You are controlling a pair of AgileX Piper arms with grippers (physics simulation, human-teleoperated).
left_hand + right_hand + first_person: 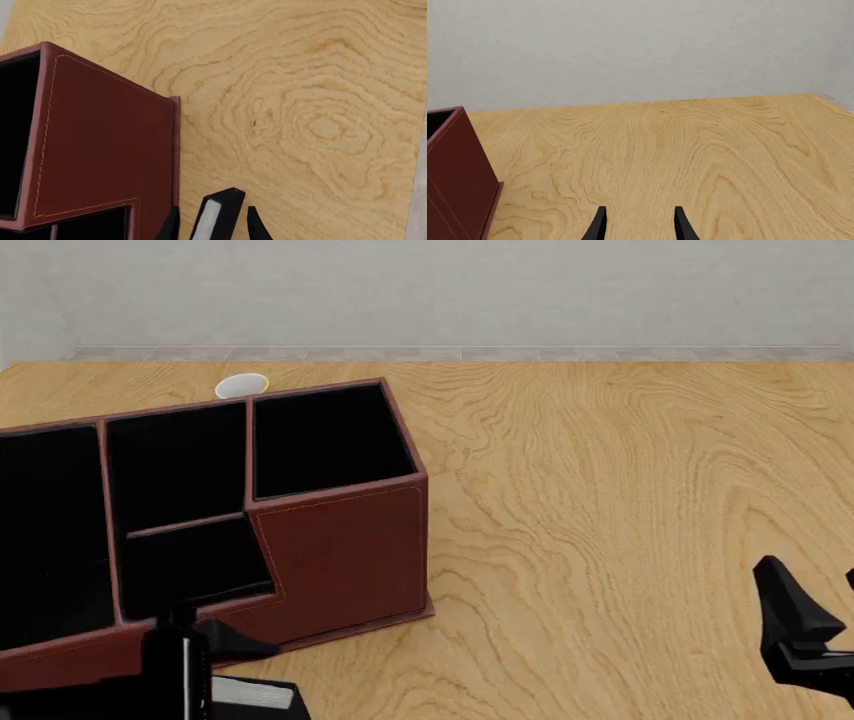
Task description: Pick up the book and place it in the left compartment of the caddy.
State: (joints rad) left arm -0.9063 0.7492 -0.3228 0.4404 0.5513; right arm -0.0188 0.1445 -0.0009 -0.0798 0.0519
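Note:
The book [217, 217], black-covered with white page edges, stands on edge between the fingers of my left gripper [213, 222]. The jaws are spread wider than the book, with a gap showing on one side. In the front view the book's white edge [254, 695] shows at the bottom left, under the left arm and just in front of the caddy [340, 540]. The caddy's reddish-brown outer wall [100, 150] is close beside the left gripper. The left compartment [47, 530] is black-lined and runs off the frame's left edge. My right gripper [817, 610] hovers open and holds nothing at the lower right.
A small white cup [242, 386] stands behind the caddy. The smaller square sections [327, 440] and a low stepped section [187, 565] lie right of the left compartment. Bare wooden table [601, 520] stretches from the caddy to the right arm, and a grey wall runs along the back.

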